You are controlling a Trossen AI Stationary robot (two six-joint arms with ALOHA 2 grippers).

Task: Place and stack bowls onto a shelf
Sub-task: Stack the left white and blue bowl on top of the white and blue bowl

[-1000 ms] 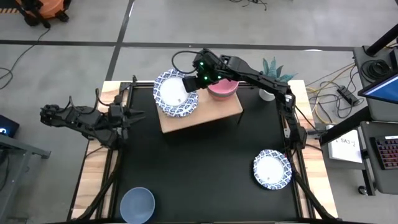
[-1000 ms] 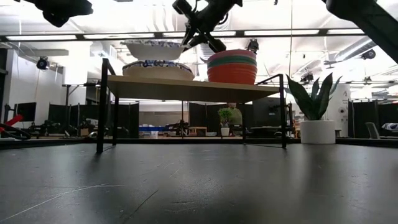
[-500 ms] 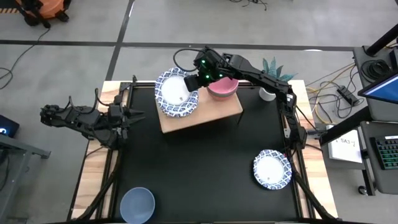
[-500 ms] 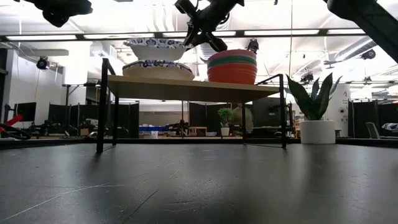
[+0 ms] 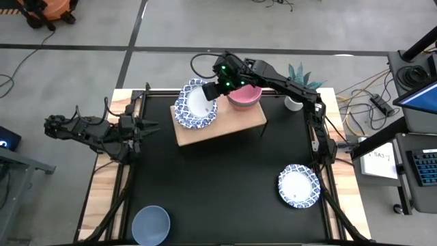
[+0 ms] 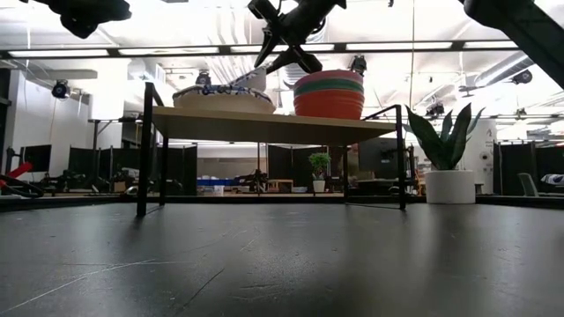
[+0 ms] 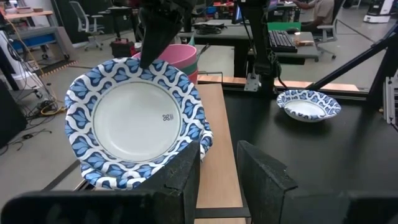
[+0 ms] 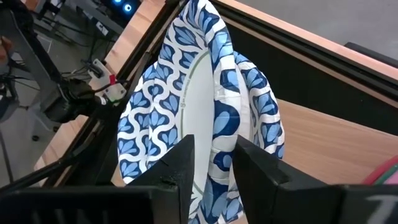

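Observation:
My right gripper (image 5: 210, 89) hangs over the left part of the wooden shelf (image 5: 225, 124), shut on a white bowl with a blue patterned rim (image 5: 196, 102). That bowl is tipped inside a second patterned bowl (image 6: 225, 99), which rests on the shelf. A pink, green and red stack (image 5: 244, 97) stands on the shelf's right part. A third patterned bowl (image 5: 298, 186) sits on the black table near its right edge, and a blue-grey bowl (image 5: 151, 224) near the left corner. My left gripper (image 5: 147, 127) waits open at the table's left edge. My right gripper pinches the tipped bowl's rim (image 8: 214, 134) on its right side between the two fingers, one on the inside and one on the outside. The fingers slant down from the upper right. The bowl's left rim (image 6: 211, 88) rests in the lower bowl, and its held side is raised.
A small white pot with a green plant (image 5: 298, 76) stands at the far right corner, beside the shelf. Dark frame posts (image 6: 144, 150) rise by the shelf's left end. Bare black table (image 5: 218, 184) spreads between the shelf and the near bowls.
The held patterned bowl was level above the lower bowl. It has come down and tipped: its left rim now lies in the lower bowl, while the rim in my right gripper stays raised. The gripper has turned slightly and kept its hold.

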